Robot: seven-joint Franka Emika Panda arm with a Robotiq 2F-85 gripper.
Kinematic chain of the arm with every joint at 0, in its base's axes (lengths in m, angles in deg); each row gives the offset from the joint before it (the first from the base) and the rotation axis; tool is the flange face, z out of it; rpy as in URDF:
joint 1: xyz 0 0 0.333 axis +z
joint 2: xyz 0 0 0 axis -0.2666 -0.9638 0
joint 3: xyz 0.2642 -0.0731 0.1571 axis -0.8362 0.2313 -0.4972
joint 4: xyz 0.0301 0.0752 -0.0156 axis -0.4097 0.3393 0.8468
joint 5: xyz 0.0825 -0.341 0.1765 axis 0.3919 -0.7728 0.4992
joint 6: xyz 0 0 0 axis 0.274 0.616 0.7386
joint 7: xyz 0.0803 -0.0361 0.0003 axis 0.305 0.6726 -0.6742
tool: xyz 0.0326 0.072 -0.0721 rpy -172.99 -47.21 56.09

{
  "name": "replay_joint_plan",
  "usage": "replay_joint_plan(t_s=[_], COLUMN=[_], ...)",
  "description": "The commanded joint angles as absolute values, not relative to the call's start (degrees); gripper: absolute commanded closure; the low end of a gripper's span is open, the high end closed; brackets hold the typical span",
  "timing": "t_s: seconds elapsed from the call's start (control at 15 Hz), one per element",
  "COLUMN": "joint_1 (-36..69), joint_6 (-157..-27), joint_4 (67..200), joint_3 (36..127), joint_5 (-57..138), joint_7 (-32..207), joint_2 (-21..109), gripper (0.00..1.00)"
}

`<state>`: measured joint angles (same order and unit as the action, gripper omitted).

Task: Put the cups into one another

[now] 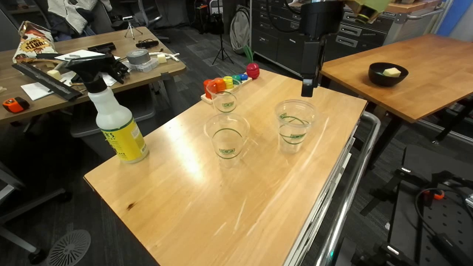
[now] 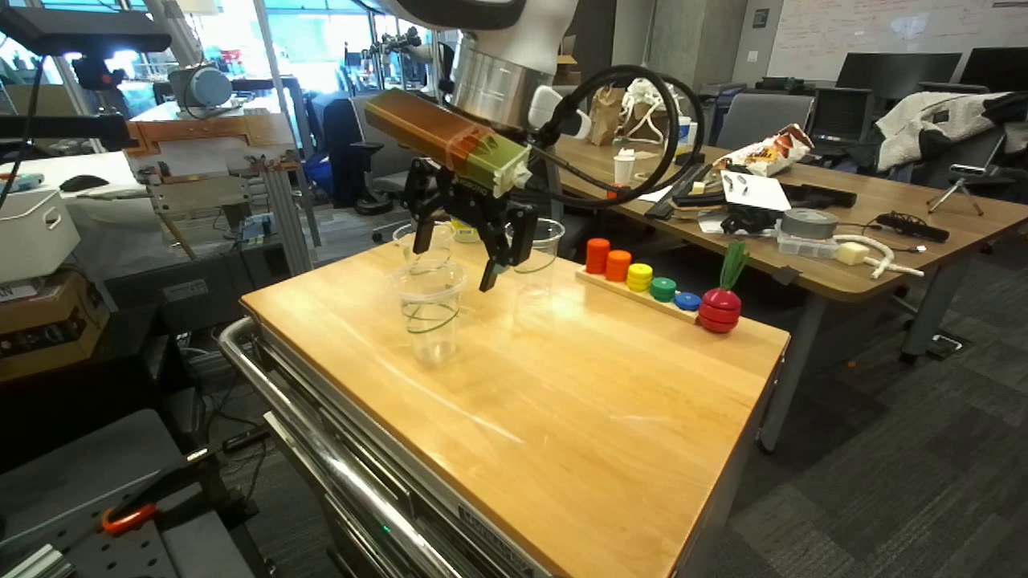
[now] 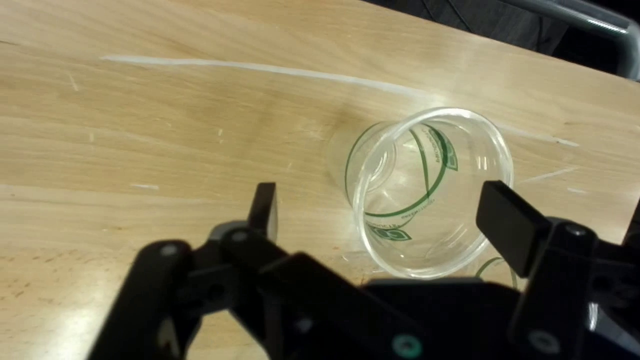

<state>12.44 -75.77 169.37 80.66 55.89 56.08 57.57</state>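
Observation:
Two clear cups stand nested as a stack (image 1: pixel 294 129) on the wooden table, with doubled rims and green bands; the stack (image 2: pixel 432 317) is also in the other exterior view's near left area. A single clear cup (image 1: pixel 227 144) stands beside it, and another single cup (image 1: pixel 226 103) stands farther back. My gripper (image 1: pixel 310 89) hangs just above the stack. In the wrist view the gripper (image 3: pixel 385 212) is open, its fingers (image 3: pixel 510 225) wide apart with nothing held. The stack's rim (image 3: pixel 432 270) shows below, between them, and one single cup (image 3: pixel 497 270) is mostly hidden by the gripper.
A white-and-yellow spray bottle (image 1: pixel 123 133) stands at the table's edge. A wooden toy with coloured pegs (image 2: pixel 640 277) and a red radish toy (image 2: pixel 719 311) lie along another edge. The metal rail (image 1: pixel 354 192) runs beside the table. A black bowl (image 1: pixel 380 79) is on a separate table.

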Motion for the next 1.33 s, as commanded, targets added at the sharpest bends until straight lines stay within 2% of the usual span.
replay_joint_plan(t_s=[0.0,0.33,0.4,0.47,0.6,1.13,1.27], joint_1=[12.97,13.61,13.75,13.79,13.82,12.82,12.51], joint_6=[-79.96,-82.83,-83.68,-84.07,-84.38,-81.50,-81.45], joint_4=[171.80,172.18,171.64,171.33,170.55,170.27,170.64], joint_3=[79.69,78.58,78.31,78.11,77.81,78.32,78.52], joint_5=[52.15,49.50,49.56,49.62,49.82,51.08,51.24], joint_7=[57.31,59.74,60.80,61.46,63.27,67.30,67.44], joint_2=[57.60,55.04,54.28,53.85,53.06,53.63,54.07], gripper=[0.00,0.00,0.03,0.26,0.29,0.93,0.97])
